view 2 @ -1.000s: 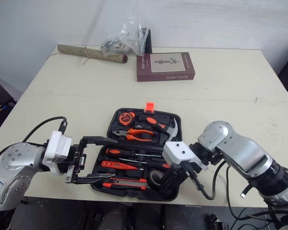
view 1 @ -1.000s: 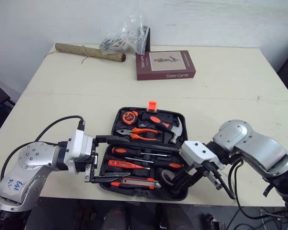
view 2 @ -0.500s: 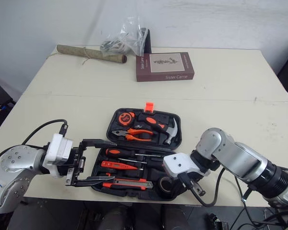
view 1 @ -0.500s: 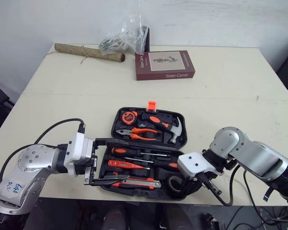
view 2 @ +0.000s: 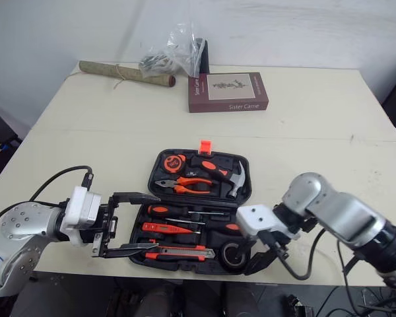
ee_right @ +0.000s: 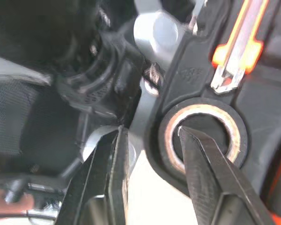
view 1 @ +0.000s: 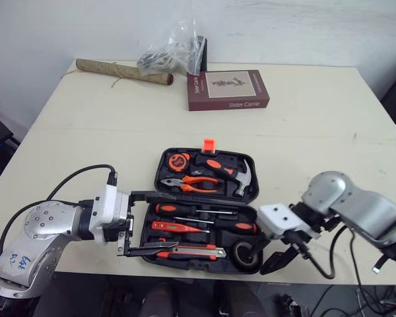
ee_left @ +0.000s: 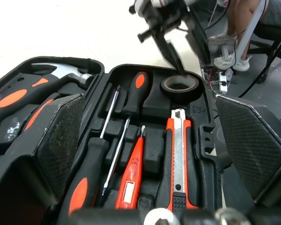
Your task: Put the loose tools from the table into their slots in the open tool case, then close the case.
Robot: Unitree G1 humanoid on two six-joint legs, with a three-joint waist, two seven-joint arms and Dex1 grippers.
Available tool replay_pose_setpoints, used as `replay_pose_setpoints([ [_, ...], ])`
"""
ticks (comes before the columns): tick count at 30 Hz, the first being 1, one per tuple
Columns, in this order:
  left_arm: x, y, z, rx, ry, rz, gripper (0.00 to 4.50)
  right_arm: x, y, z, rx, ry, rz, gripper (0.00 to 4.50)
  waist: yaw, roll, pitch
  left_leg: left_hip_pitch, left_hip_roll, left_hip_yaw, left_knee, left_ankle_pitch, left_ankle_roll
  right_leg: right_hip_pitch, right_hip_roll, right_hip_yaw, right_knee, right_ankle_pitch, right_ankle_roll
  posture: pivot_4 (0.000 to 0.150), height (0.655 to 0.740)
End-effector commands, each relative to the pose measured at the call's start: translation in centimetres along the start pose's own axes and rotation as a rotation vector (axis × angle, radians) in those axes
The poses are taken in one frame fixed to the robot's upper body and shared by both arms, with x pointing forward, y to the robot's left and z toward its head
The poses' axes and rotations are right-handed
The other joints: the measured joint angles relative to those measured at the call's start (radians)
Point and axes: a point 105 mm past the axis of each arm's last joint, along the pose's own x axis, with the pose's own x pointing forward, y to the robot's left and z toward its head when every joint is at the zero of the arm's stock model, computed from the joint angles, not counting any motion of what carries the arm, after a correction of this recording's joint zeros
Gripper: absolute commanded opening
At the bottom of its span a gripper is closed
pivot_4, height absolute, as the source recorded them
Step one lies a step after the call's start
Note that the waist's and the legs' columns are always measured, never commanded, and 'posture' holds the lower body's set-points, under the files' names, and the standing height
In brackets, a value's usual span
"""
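The open black tool case (view 1: 255, 191) lies near the table's front edge. Its far half holds a tape measure, pliers and a hammer (view 1: 232, 173). Screwdrivers, an orange utility knife (view 1: 185, 251) and a black tape roll (view 1: 245, 254) sit in the near half. My left gripper (view 1: 148, 221) is open, with its fingers straddling the left end of the near half. At the case's front right corner my right gripper (ee_right: 152, 132) is open. One of its fingers is inside the tape roll's (ee_right: 161, 150) hole and the other is outside the case rim.
A dark red book (view 1: 228, 89), a clear plastic bag (view 1: 171, 53) and a rolled mat (view 1: 122, 71) lie along the table's far side. The case sits close to the table's front edge. A person's legs (ee_left: 253, 28) are visible beyond the table's front edge.
My right arm has shifted a little rightward and down, and its gripper now has one finger in the tape roll's hole. The left gripper has barely moved.
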Motion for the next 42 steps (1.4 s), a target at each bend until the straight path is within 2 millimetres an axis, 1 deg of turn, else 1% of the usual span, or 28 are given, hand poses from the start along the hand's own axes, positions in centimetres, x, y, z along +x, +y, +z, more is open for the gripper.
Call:
replay_pose_setpoints([
  [1, -0.3, -0.1, 0.7, 0.051, 0.006, 0.016, 4.5, -1.4, 1.0, 3.1, -0.029, -0.282, 0.065, 1.42, -0.001, -0.001, 0.0, 0.0, 0.0, 0.0, 0.0, 0.0, 0.0, 0.0, 0.0, 0.0, 0.0, 0.0, 0.0, 0.15, 0.74],
  [2, -0.3, -0.1, 0.7, 0.051, 0.006, 0.019, 4.5, -1.3, 0.8, 3.0, -0.034, -0.32, 0.057, 1.16, 0.0, -0.001, 0.0, 0.0, 0.0, 0.0, 0.0, 0.0, 0.0, 0.0, 0.0, 0.0, 0.0, 0.0, 0.0, 0.15, 0.74],
  [4, -0.3, -0.1, 0.6, 0.052, 0.007, 0.021, 4.5, -1.0, 0.7, 2.6, -0.033, -0.335, 0.044, 0.24, 0.002, -0.001, 0.0, 0.0, 0.0, -0.001, -0.001, 0.0, 0.0, 0.0, 0.0, -0.001, 0.0, 0.0, 0.0, 0.15, 0.74],
  [5, -0.3, -0.1, 0.6, 0.053, 0.007, 0.023, 4.5, -0.2, -0.2, 1.6, -0.046, -0.341, -0.006, 0.1, 0.003, -0.001, 0.0, 0.0, 0.0, -0.001, -0.001, 0.0, 0.0, 0.0, 0.0, -0.001, 0.0, 0.0, 0.0, 0.15, 0.74],
  [7, -0.2, 0.0, 0.6, 0.055, 0.009, 0.025, 4.5, 1.1, -1.5, -0.2, -0.124, -0.336, -0.088, 0.1, 0.004, -0.004, -0.001, 0.0, 0.0, -0.001, -0.001, 0.0, 0.0, 0.001, 0.0, -0.001, -0.001, 0.0, 0.0, 0.15, 0.74],
  [9, -0.3, 0.0, 0.5, 0.054, 0.016, 0.026, 4.5, 2.3, -2.2, -1.7, -0.141, -0.32, -0.117, 0.1, 0.004, -0.004, 0.0, 0.0, -0.001, -0.001, -0.001, 0.0, 0.0, 0.001, 0.0, -0.001, -0.002, 0.0, 0.0, 0.15, 0.74],
  [12, -0.5, 0.1, 0.4, 0.053, 0.024, 0.028, 4.5, 3.6, -2.7, -3.8, -0.109, -0.271, -0.126, 0.1, 0.003, -0.004, 0.0, 0.0, -0.001, 0.0, 0.0, 0.0, 0.001, 0.001, 0.0, 0.0, -0.001, 0.0, 0.0, 0.15, 0.74],
  [14, -0.8, 0.2, 0.4, 0.053, 0.037, 0.033, 4.5, 4.4, -2.6, -5.8, -0.083, -0.175, -0.113, 0.1, 0.003, -0.004, 0.0, 0.0, -0.001, 0.0, 0.0, 0.0, 0.001, 0.001, 0.0, 0.0, -0.001, 0.0, 0.0, 0.15, 0.74],
  [17, -1.4, 0.5, 0.3, 0.054, 0.055, 0.054, 4.5, 4.7, -2.7, -8.2, -0.121, -0.04, -0.13, 0.1, 0.003, -0.005, -0.001, 0.001, -0.001, 0.0, 0.0, 0.0, 0.0, 0.002, 0.0, 0.0, -0.001, 0.0, 0.0, 0.15, 0.74],
  [18, -1.6, 0.6, 0.2, 0.046, 0.058, 0.061, 4.5, 4.6, -2.7, -8.5, -0.147, -0.021, -0.142, 0.1, 0.003, -0.006, -0.001, 0.002, -0.001, 0.0, 0.0, 0.0, 0.0, 0.003, 0.0, 0.0, -0.001, 0.0, 0.0, 0.15, 0.74],
  [19, -1.8, 0.7, 0.2, 0.04, 0.063, 0.07, 4.5, 4.5, -2.8, -8.3, -0.146, -0.034, -0.159, 0.1, 0.003, -0.007, -0.002, 0.003, -0.001, 0.0, 0.0, 0.0, 0.0, 0.004, 0.0, 0.0, -0.001, 0.0, 0.0, 0.15, 0.74],
  [21, -2.2, 0.9, 0.1, 0.033, 0.067, 0.1, 4.5, 4.0, -3.0, -7.4, -0.177, -0.075, -0.183, 0.1, 0.003, -0.01, -0.004, 0.004, -0.001, 0.0, 0.0, 0.0, 0.0, 0.005, 0.0, 0.0, -0.001, 0.0, 0.0, 0.15, 0.74],
  [23, -2.7, 1.3, 0.1, 0.027, 0.061, 0.147, 4.5, 3.3, -2.6, -5.7, -0.179, -0.162, -0.184, 0.1, 0.003, -0.01, -0.004, 0.004, -0.001, 0.0, 0.0, 0.0, 0.0, 0.006, -0.001, 0.0, -0.001, 0.0, 0.0, 0.15, 0.74],
  [25, -3.5, 2.2, 0.1, 0.02, 0.039, 0.242, 4.5, 1.5, -2.4, -2.6, -0.112, -0.364, -0.233, 0.1, 0.006, -0.009, -0.003, 0.004, -0.001, -0.001, -0.001, 0.0, 0.0, 0.005, -0.001, -0.001, -0.001, 0.0, 0.0, 0.15, 0.74],
  [26, -4.1, 2.8, 0.0, 0.013, 0.038, 0.289, 4.5, 0.4, -2.6, -1.5, -0.074, -0.433, -0.276, 0.1, 0.006, -0.007, -0.002, 0.002, -0.001, -0.001, 0.0, 0.0, 0.001, 0.003, -0.002, -0.001, 0.0, 0.0, 0.0, 0.15, 0.74],
  [27, -4.8, 3.4, -0.1, 0.025, 0.036, 0.347, 4.5, -0.6, -2.6, -0.9, -0.045, -0.468, -0.312, 0.1, 0.005, -0.005, -0.001, 0.001, -0.001, -0.001, 0.0, -0.001, 0.001, 0.002, -0.002, -0.001, 0.0, 0.0, 0.0, 0.15, 0.74],
  [28, -5.5, 4.1, -0.2, 0.023, 0.026, 0.407, 4.24, -1.5, -2.6, -0.9, -0.021, -0.468, -0.345, 0.03, 0.005, -0.004, 0.0, 0.0, -0.001, -0.001, 0.0, -0.001, 0.001, 0.001, -0.002, -0.001, 0.0, 0.0, 0.0, 0.15, 0.74],
  [30, -6.7, 5.2, -0.7, 0.007, 0.0, 0.506, 3.6, -3.6, -3.0, -2.0, 0.017, -0.434, -0.463, 0.0, 0.004, -0.004, 0.0, 0.0, -0.001, -0.001, 0.0, -0.001, 0.001, 0.001, -0.002, -0.002, 0.0, 0.0, 0.0, 0.15, 0.74],
  [31, -6.9, 5.5, -1.3, -0.006, 0.017, 0.528, 3.2, -4.8, -3.5, -2.7, 0.047, -0.43, -0.549, 0.0, 0.004, -0.004, 0.0, 0.0, -0.001, -0.001, 0.0, -0.001, 0.001, 0.001, -0.002, -0.002, 0.0, 0.0, 0.0, 0.15, 0.74],
  [33, -7.0, 6.1, -3.2, -0.029, 0.088, 0.554, 2.2, -6.4, -4.1, -4.4, 0.098, -0.42, -0.691, 0.0, 0.004, -0.005, 0.0, 0.0, -0.001, -0.001, -0.001, -0.001, 0.001, 0.001, -0.002, -0.002, 0.0, 0.0, 0.0, 0.15, 0.74],
  [35, -6.5, 6.5, -4.4, -0.045, 0.122, 0.556, 1.24, -6.5, -4.1, -6.5, 0.105, -0.343, -0.749, 0.0, 0.005, -0.005, 0.0, 0.0, -0.001, 0.0, -0.001, -0.001, 0.002, 0.001, -0.002, -0.002, -0.001, 0.0, 0.0, 0.15, 0.74],
  [36, -6.1, 6.6, -4.9, -0.059, 0.124, 0.551, 0.72, -6.1, -3.9, -7.8, 0.105, -0.286, -0.747, 0.0, 0.006, -0.005, 0.0, 0.0, -0.002, 0.0, -0.001, -0.001, 0.002, 0.001, -0.002, -0.002, -0.001, 0.0, 0.0, 0.15, 0.74],
  [37, -5.7, 6.7, -5.6, -0.073, 0.137, 0.545, 0.29, -5.6, -3.9, -9.0, 0.112, -0.235, -0.742, 0.0, 0.007, -0.005, 0.0, 0.0, -0.002, 0.0, -0.001, -0.001, 0.002, 0.001, -0.002, -0.002, -0.001, 0.0, 0.0, 0.15, 0.74],
  [38, -5.4, 6.8, -6.6, -0.088, 0.162, 0.547, 0.1, -5.3, -4.4, -9.6, 0.126, -0.233, -0.767, 0.0, 0.006, -0.005, 0.0, 0.0, -0.002, 0.0, -0.001, -0.001, 0.002, 0.001, -0.002, -0.002, -0.001, 0.0, 0.0, 0.15, 0.74],
  [40, -5.0, 7.2, -8.0, -0.114, 0.19, 0.553, 0.1, -5.0, -5.7, -10.0, 0.134, -0.25, -0.808, 0.0, 0.003, -0.005, 0.0, 0.0, -0.002, 0.001, 0.0, -0.001, 0.002, 0.001, -0.002, -0.001, -0.001, 0.001, 0.001, 0.15, 0.74],
  [42, -4.4, 7.4, -8.8, -0.127, 0.192, 0.546, 0.1, -4.6, -6.6, -10.0, 0.125, -0.258, -0.815, 0.0, -0.007, -0.005, 0.0, 0.001, -0.002, 0.003, 0.0, -0.001, 0.002, 0.0, -0.001, 0.0, 0.001, 0.001, 0.001, 0.15, 0.74],
])
